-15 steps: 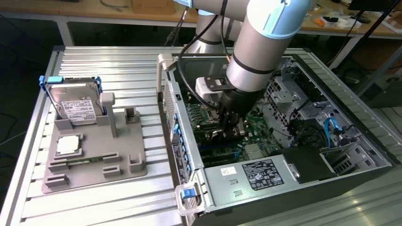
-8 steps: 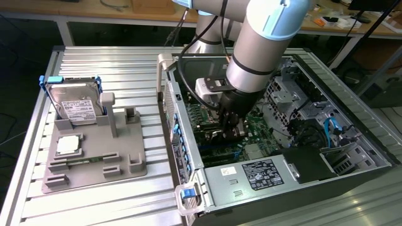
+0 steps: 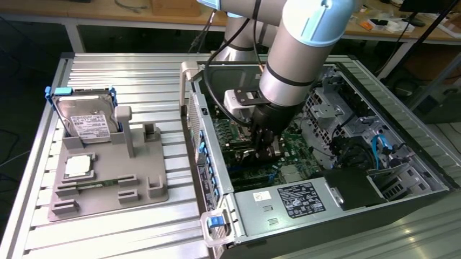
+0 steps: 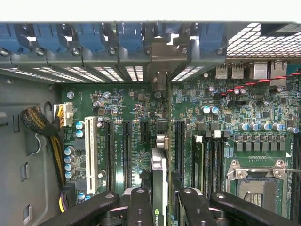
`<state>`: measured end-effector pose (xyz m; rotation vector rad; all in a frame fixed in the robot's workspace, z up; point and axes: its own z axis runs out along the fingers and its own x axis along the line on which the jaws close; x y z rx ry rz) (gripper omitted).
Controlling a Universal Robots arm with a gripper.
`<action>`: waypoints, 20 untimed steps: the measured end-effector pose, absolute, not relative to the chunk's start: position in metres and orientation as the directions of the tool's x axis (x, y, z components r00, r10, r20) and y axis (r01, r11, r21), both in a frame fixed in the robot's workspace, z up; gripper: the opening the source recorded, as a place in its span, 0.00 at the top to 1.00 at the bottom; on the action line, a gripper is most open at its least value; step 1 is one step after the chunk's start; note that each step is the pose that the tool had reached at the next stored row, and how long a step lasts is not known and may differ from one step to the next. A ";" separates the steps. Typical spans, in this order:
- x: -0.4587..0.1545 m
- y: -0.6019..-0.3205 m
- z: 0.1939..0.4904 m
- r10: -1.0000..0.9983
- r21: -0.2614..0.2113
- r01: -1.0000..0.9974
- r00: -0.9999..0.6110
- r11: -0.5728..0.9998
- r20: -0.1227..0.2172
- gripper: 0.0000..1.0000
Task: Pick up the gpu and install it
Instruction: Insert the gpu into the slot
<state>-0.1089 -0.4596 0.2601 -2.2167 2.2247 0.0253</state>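
On the exterior view's left, a ribbed metal table carries a grey fixture. A hard drive in a blue frame stands upright at the fixture's far end, and a small square silver chip lies flat nearer the camera. To the right of the fixture an open computer case lies on its side, with a labelled silver box at its near end. The arm reaches down from the far side into the middle of the case, and the gripper sits low over the green motherboard. In the wrist view the black fingers are drawn in to a narrow gap and pinch the gpu between them. The card is seen edge-on, standing upright among the long black slots, with a white slot well to one side. Its metal end bracket reaches the slotted rear wall of the case, under a row of blue latches. From this edge-on angle it is hard to tell whether the card's lower edge is seated in a slot or only just above one. On the other side of the card lies the processor socket, with its metal frame.
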 end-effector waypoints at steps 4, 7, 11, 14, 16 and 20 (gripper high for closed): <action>-0.109 -0.460 0.261 -1.000 0.011 -1.000 -0.004 0.004 -0.012 0.73; -0.109 -0.459 0.262 -1.000 0.011 -1.000 -0.004 0.004 -0.013 0.73; -0.109 -0.460 0.262 -1.000 0.011 -1.000 -0.004 0.004 -0.012 0.73; -0.109 -0.459 0.263 -1.000 0.011 -1.000 -0.004 0.003 -0.012 0.73; -0.109 -0.458 0.263 -1.000 0.011 -1.000 -0.004 0.004 -0.012 0.73; -0.109 -0.458 0.262 -1.000 0.011 -1.000 -0.004 0.004 -0.012 0.73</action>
